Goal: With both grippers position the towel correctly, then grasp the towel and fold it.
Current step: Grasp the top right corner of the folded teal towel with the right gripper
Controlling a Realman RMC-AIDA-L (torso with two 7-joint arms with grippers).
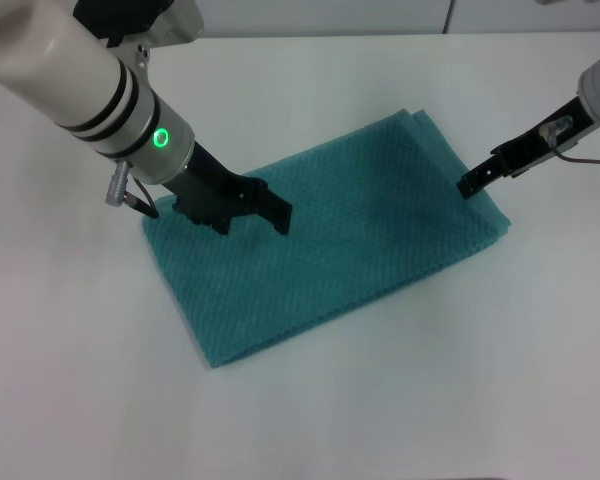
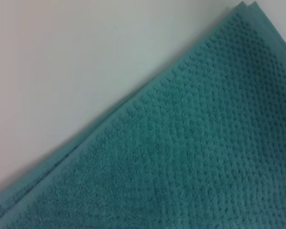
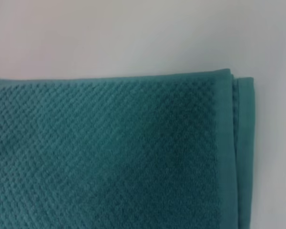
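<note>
White tabletop (image 1: pixel 400 400) fills the scene, with a pale wall edge along the far side. On it lies the towel (image 1: pixel 330 245), a teal waffle-weave cloth folded into a layered rectangle and set on a slant, its left end nearer and its right end farther. In the left wrist view the towel (image 2: pixel 190 152) shows a doubled edge running diagonally against the table. In the right wrist view the towel (image 3: pixel 109 152) shows a corner with two stacked layers slightly offset.

Left gripper (image 1: pixel 250 212) hangs over the towel's left end, near its far edge; its broad black fingers stand apart, holding nothing. Whether they touch the cloth I cannot tell. Right gripper (image 1: pixel 472 184) reaches in from the right, its tip at the towel's right end by the far corner; whether its jaws are wide or closed I cannot tell.
</note>
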